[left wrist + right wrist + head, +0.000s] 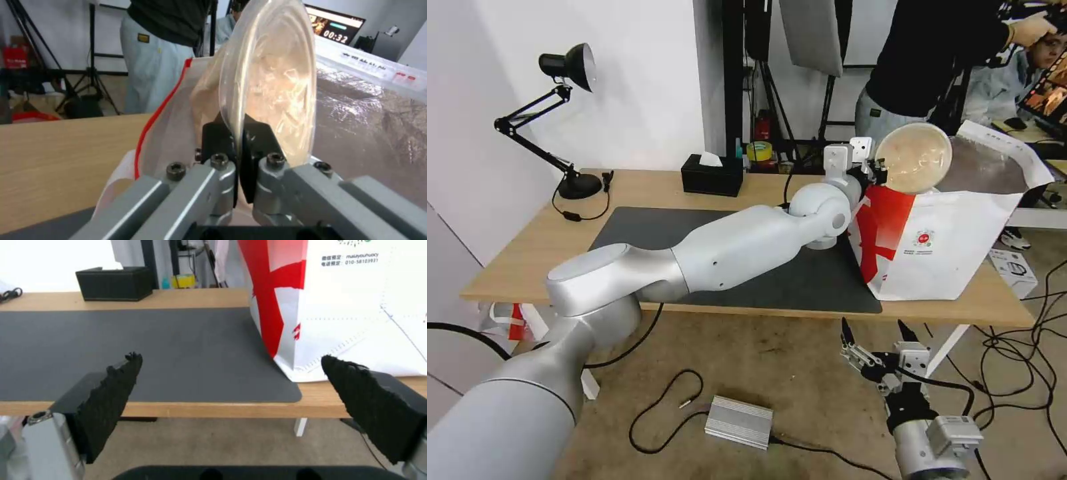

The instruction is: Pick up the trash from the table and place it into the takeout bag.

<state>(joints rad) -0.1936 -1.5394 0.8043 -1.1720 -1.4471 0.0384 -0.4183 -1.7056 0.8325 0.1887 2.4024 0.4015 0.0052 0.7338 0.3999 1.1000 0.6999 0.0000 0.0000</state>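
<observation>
A round, pale, see-through bowl point(914, 158) point(271, 83), a piece of the trash, hangs tilted on edge over the near rim of the takeout bag point(940, 247) point(365, 116). My left gripper point(875, 175) point(240, 133) is shut on the bowl's rim, its arm stretched across the table point(527, 253). The red-and-white bag stands open on the table's right end, silver lining showing, partly on the dark grey mat point(654, 227) point(133, 340). My right gripper point(879, 332) point(231, 358) hangs open just in front of the table's front edge, facing the takeout bag point(347, 306), with nothing between its fingers.
A black tissue box point(712, 175) point(114, 283) sits at the table's back edge and a black desk lamp point(560, 120) at the back left. A person point(934, 60) stands behind the bag. Cables and a silver box point(738, 421) lie on the floor.
</observation>
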